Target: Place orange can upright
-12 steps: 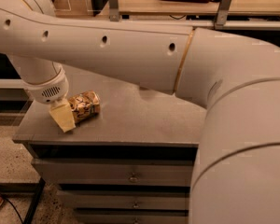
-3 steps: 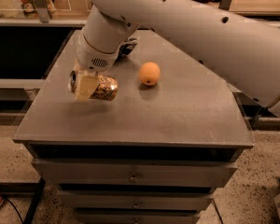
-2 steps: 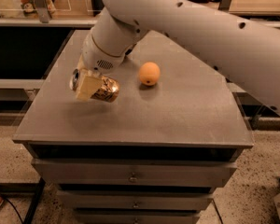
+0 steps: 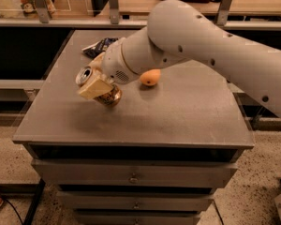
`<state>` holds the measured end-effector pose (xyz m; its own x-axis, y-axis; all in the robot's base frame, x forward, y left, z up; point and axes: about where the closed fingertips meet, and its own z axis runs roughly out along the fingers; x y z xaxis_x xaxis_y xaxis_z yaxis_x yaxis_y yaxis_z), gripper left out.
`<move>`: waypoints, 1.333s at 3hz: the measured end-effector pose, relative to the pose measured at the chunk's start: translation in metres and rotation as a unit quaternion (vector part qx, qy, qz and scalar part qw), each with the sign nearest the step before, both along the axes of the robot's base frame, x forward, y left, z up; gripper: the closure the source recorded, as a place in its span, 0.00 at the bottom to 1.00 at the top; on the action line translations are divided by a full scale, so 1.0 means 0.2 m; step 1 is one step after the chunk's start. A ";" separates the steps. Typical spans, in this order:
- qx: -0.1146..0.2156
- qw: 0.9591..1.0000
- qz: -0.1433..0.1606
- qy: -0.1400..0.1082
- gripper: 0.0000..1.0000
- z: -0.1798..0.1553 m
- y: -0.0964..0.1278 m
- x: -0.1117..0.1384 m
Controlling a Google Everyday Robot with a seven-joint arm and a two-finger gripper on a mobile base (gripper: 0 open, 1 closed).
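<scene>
The orange can (image 4: pixel 107 95), tan with a brown swirly pattern and a silver top with pull tab (image 4: pixel 84 75), is held tilted, top pointing up and to the left, just above the grey cabinet top (image 4: pixel 187 111). My gripper (image 4: pixel 96 85) is shut on the can, its cream fingers (image 4: pixel 92 89) clamped around the can's middle. The white arm reaches in from the right and hides part of the can.
A round orange fruit (image 4: pixel 150 77) lies on the cabinet top just right of the can, partly behind the arm. A dark blue snack bag (image 4: pixel 99 46) lies at the back left. Drawers sit below the front edge (image 4: pixel 131 177).
The gripper has lifted the can off the surface and tilted it, so the silver top now points up-left. The arm now hides less of the cabinet top.
</scene>
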<state>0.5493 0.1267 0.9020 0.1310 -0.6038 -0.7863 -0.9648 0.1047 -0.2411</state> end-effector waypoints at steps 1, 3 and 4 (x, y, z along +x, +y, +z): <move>0.027 0.999 -0.020 -0.005 1.00 0.06 -0.05 0.02; 0.174 0.984 0.012 0.019 1.00 0.09 -0.05 0.04; 0.290 0.955 0.045 0.041 1.00 0.19 -0.07 0.00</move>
